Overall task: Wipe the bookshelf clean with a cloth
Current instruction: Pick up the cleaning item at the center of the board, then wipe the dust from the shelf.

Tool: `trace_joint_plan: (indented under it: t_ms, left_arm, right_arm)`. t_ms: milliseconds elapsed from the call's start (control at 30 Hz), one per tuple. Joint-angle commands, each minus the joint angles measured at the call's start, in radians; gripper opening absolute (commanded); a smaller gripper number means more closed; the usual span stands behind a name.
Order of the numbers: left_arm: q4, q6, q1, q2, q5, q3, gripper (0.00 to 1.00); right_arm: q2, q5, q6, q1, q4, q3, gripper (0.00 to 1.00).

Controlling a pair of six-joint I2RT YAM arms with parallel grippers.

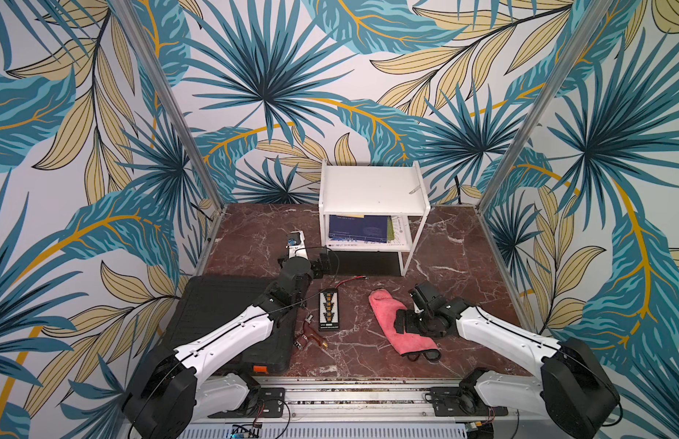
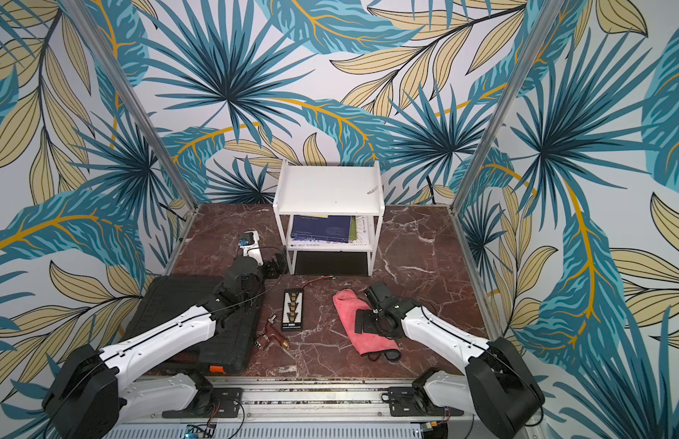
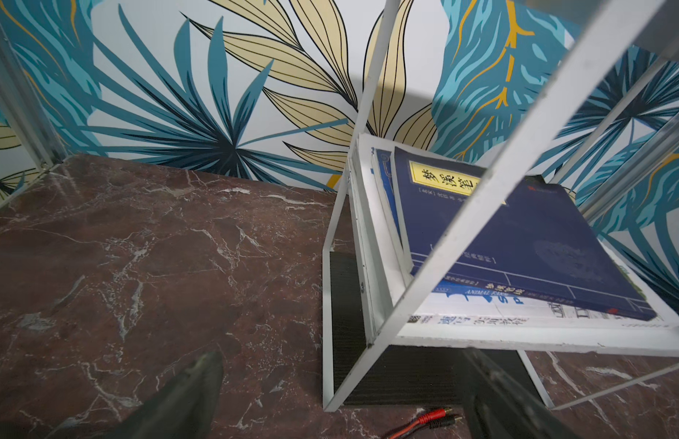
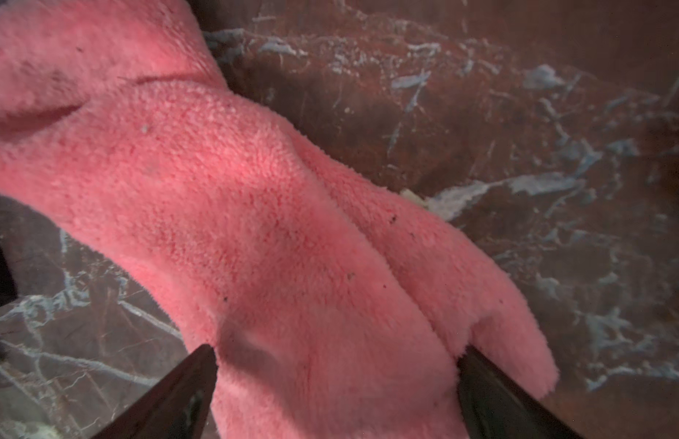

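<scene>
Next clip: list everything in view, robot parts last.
bookshelf: one, white, back centre of the table
books: a stack, top one dark blue, on the bookshelf's lower shelf
mat: one, black, under the bookshelf
cloth: one, pink, on the table, front right
case: one, black ribbed, front left
connector board: one, black with yellow sockets, front centre
cable: one, red and black, between board and bookshelf
small tool: one, copper-brown, beside the case
table: one, red-brown marble
left gripper: one, black, open, by the bookshelf's front leg
right gripper: one, black, open, over the cloth
</scene>
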Motion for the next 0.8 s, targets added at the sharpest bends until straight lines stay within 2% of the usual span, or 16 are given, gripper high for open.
trace_joint_plan:
  t_ms: [0,67,133,200,233,267,367,400,500,567,700,767]
  left_arm:
    - [0.043,-0.043,0.024,-0.018,0.056,-0.003,1.00]
    - [0.043,-0.070,0.049,-0.019,0.122,0.002,1.00]
    - [0.039,-0.081,0.065,-0.025,0.161,0.005,1.00]
    - [0.048,-0.060,0.071,-0.030,0.200,0.007,1.00]
    - [0.039,-0.042,0.072,-0.030,0.217,0.020,1.00]
    - [0.015,-0.035,0.071,-0.029,0.227,0.036,1.00]
    - [-0.048,0.001,0.072,-0.016,0.262,0.090,0.99]
    - [-0.052,0.009,0.072,-0.014,0.271,0.101,0.98]
    - [-0.049,0.028,0.072,-0.014,0.282,0.128,0.95]
    - [-0.076,0.024,0.073,-0.015,0.243,0.153,0.93]
    - [-0.111,-0.021,0.088,-0.033,0.194,0.167,0.89]
    - [-0.133,-0.044,0.099,-0.054,0.193,0.162,0.89]
  right_arm:
    - [0.058,0.054,-0.038,0.030,0.066,0.029,0.98]
    - [0.089,0.065,-0.046,0.045,0.107,0.019,0.91]
    - [0.106,0.085,-0.072,0.052,0.139,0.006,0.72]
    - [0.090,0.101,-0.122,0.055,0.205,-0.010,0.48]
    - [0.071,0.099,-0.184,0.057,0.246,-0.011,0.35]
    - [0.055,0.089,-0.231,0.060,0.277,0.002,0.26]
    - [0.017,0.068,-0.446,0.093,0.416,0.052,0.08]
    - [0.017,0.064,-0.512,0.110,0.469,0.071,0.05]
    - [0.050,0.070,-0.820,0.190,0.700,0.108,0.02]
    - [0.116,0.101,-0.991,0.233,0.879,0.138,0.01]
    - [0.301,0.110,-1.300,0.299,1.004,0.304,0.00]
    - [0.376,0.105,-1.385,0.313,1.059,0.355,0.00]
